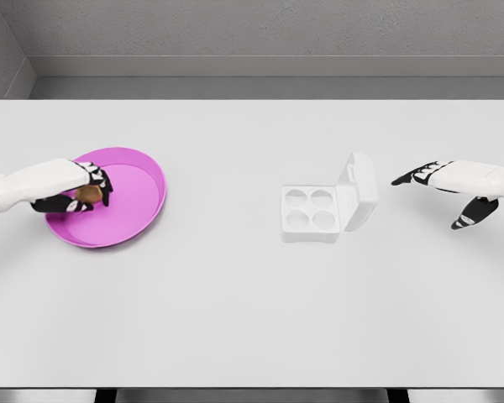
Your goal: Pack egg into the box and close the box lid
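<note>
Reaching in from the left, the left hand (pixel 77 195) curls its fingers around the brown egg (pixel 88 195) inside the pink dish (pixel 143 168) — a grasp suited to lifting it clear of the rim. Well to the right sits the white box (pixel 309 211), its 4 cups bare and its lid (pixel 359 190) tilted back, ready to receive. Beyond it the right hand (pixel 441 189) hovers with fingers spread, holding nothing — likely waiting to shut the lid.
</note>
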Robot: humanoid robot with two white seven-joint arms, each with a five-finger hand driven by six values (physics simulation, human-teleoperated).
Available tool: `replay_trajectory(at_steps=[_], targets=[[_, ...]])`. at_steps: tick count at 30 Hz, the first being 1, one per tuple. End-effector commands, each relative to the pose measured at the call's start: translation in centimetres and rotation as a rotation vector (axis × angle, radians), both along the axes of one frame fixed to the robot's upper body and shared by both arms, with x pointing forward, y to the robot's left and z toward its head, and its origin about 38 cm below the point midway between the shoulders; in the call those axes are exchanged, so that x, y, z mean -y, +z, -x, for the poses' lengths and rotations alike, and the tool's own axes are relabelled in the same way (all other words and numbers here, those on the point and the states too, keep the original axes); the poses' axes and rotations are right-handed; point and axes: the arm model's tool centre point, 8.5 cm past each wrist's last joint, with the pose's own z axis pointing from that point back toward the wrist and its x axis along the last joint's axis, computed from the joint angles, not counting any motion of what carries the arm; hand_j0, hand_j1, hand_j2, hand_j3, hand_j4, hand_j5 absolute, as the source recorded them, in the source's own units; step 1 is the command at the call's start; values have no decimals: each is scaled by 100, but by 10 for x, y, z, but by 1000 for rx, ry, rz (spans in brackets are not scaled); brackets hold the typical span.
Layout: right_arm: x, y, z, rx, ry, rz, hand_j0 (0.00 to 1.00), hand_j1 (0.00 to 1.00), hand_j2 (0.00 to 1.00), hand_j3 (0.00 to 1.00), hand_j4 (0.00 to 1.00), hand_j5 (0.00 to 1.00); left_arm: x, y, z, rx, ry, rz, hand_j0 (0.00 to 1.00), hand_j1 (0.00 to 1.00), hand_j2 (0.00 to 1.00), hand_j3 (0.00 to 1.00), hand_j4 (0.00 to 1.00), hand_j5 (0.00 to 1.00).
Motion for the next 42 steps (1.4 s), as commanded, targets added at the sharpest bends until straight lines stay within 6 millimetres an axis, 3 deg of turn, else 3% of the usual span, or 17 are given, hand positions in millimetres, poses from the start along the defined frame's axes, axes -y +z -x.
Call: replay_trajectory(at_steps=[1, 12, 27, 37, 42], targets=[[1, 1, 0, 0, -3, -4, 100, 100, 100, 100, 100, 100, 12, 8, 1, 20, -31, 23, 39, 39, 39, 39, 39, 39], [12, 4, -1, 0, -27, 13, 100, 100, 100, 100, 100, 100, 44, 18, 3, 54, -105, 86, 39, 39, 39, 39, 39, 39], [12, 7, 0, 6, -24, 15, 100, 100, 100, 100, 100, 100, 83, 25, 6, 71, -180, 216, 38, 38, 38, 38, 38, 38], [11, 11, -3, 17, -27, 12, 100, 100, 100, 100, 100, 100, 113, 23, 5, 68, -215, 322, 37, 37, 37, 37, 37, 37], [10, 11, -3, 18, -26, 11, 100, 100, 100, 100, 100, 100, 138, 18, 5, 49, -255, 372, 36, 36, 36, 36, 36, 36]])
